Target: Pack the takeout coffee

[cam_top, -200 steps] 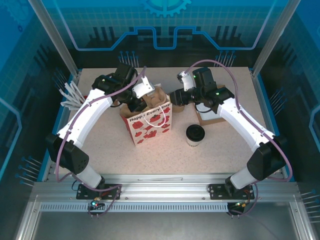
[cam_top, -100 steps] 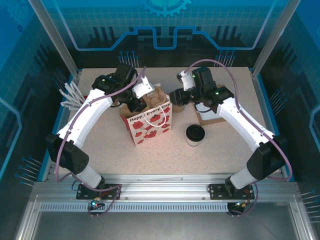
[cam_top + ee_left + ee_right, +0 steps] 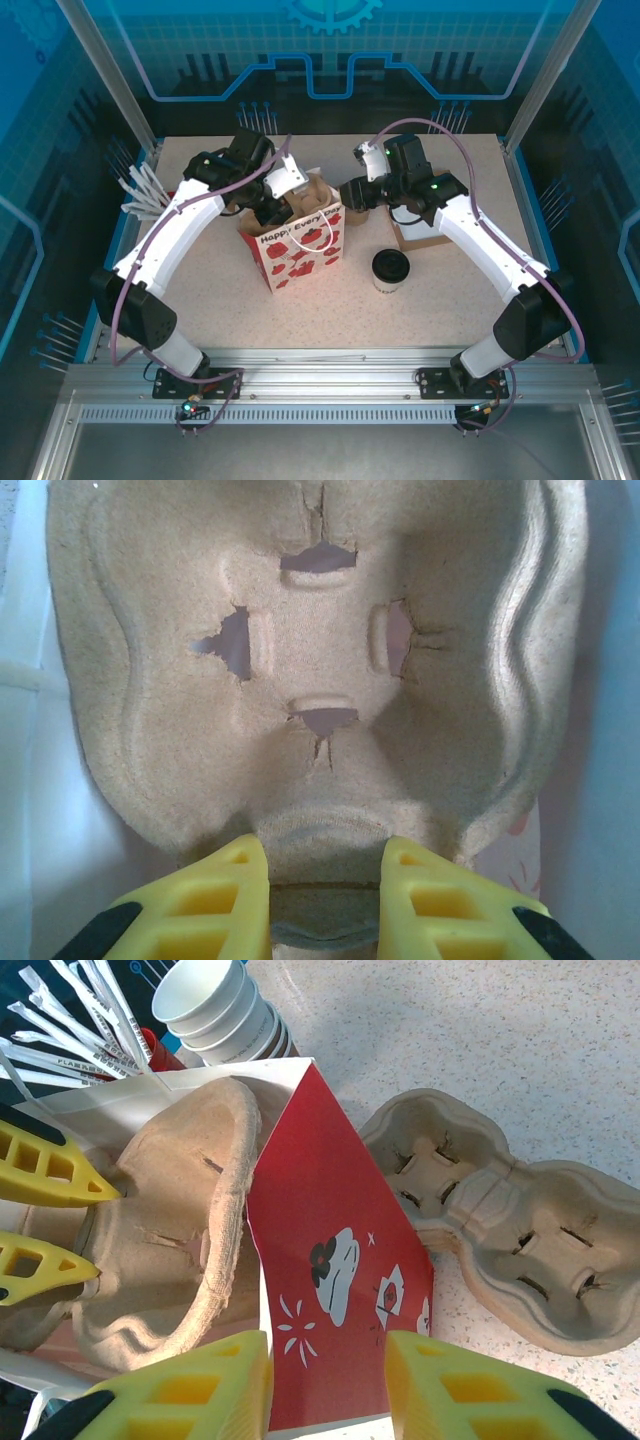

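Note:
The takeout coffee (image 3: 391,268), a small pale cup with a black lid, stands on the table right of the red-and-white paper bag (image 3: 300,250). A brown cardboard carrier tray (image 3: 320,630) sits upright in the bag's open mouth. My left gripper (image 3: 325,905) is shut on that tray's narrow middle and reaches in from the back left (image 3: 272,207). My right gripper (image 3: 325,1390) is open at the bag's right side wall (image 3: 340,1240), its fingers straddling the red panel. It is well apart from the coffee.
A second carrier tray (image 3: 500,1230) lies flat on the table right of the bag, under my right arm (image 3: 420,238). A stack of lidless white cups (image 3: 215,1005) and a bundle of wrapped stirrers (image 3: 140,190) sit behind and left of the bag.

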